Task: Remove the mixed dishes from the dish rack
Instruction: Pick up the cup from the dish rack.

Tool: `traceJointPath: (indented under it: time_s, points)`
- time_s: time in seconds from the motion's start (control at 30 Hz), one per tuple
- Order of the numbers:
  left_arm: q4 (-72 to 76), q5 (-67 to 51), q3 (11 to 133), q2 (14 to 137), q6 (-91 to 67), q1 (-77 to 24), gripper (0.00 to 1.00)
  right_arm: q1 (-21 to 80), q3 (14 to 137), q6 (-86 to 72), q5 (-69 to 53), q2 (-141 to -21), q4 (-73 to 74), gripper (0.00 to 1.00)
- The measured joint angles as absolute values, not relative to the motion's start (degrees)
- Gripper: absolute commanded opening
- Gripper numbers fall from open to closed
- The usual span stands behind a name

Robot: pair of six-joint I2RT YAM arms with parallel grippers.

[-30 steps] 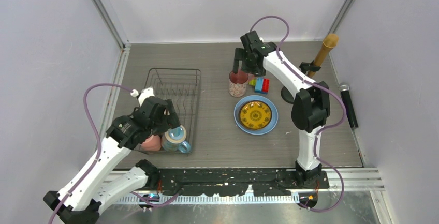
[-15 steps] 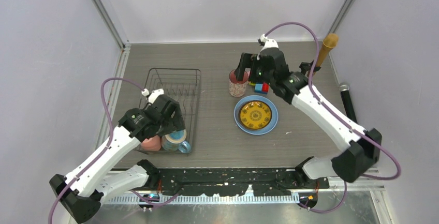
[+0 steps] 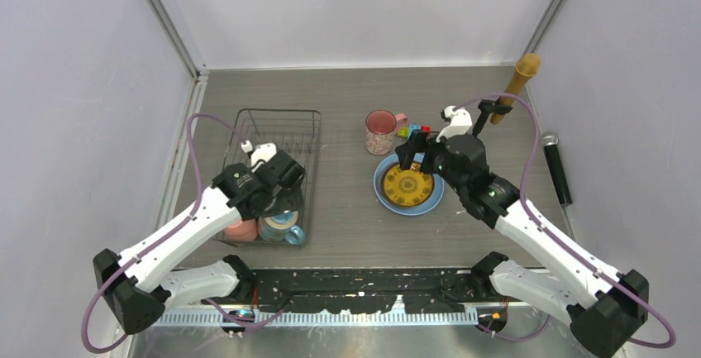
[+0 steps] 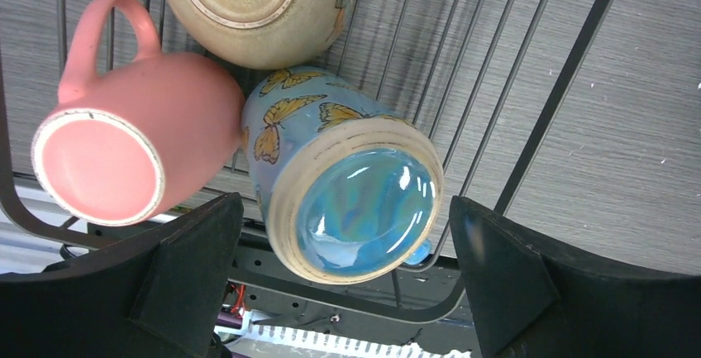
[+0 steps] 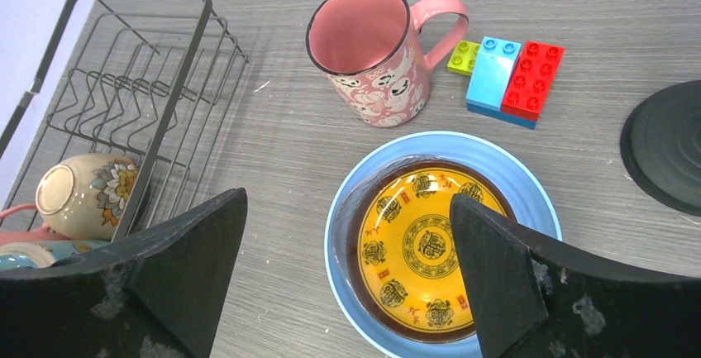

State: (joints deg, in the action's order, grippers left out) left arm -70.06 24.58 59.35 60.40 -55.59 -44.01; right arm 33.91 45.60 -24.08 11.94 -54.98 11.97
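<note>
The black wire dish rack [image 3: 278, 112] stands on the left of the table. At its near end lie an upturned blue butterfly mug [image 4: 355, 201], a pink cup [image 4: 140, 143] and a cream bowl [image 4: 256, 2], bottoms up. My left gripper [image 4: 343, 209] hangs open just above the blue mug [image 3: 281, 227], one finger on each side, touching nothing. A pink patterned mug [image 5: 372, 52] stands upright on the table. Near it a yellow patterned plate [image 5: 422, 250] rests on the light blue plate [image 5: 339, 234]. Over these plates my right gripper [image 5: 347, 201] is open and empty.
Coloured toy bricks [image 5: 504, 77] lie right of the pink mug. A tan post [image 3: 517, 83] on a round black base [image 5: 665, 155] stands at the back right. A black microphone-like rod [image 3: 555, 168] lies along the right wall. The rack's far half [image 5: 124, 69] holds nothing.
My right gripper has risen from beside the pink mug and drawn back toward the near side, over the plates. The left gripper has shifted slightly right over the rack's near end.
</note>
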Motion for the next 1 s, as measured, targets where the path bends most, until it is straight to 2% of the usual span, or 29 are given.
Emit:
traceJointPath:
  time_s: [0.2,1.0]
  points:
    - [-69.49,24.77,59.35,62.08,-57.23,-45.50,1.00,33.89,38.41,-24.10,13.82,-48.34,6.68,1.00]
    - [-71.77,29.36,60.31,71.81,-59.37,-48.05,1.00,33.91,36.51,-23.99,15.22,-46.59,3.38,1.00]
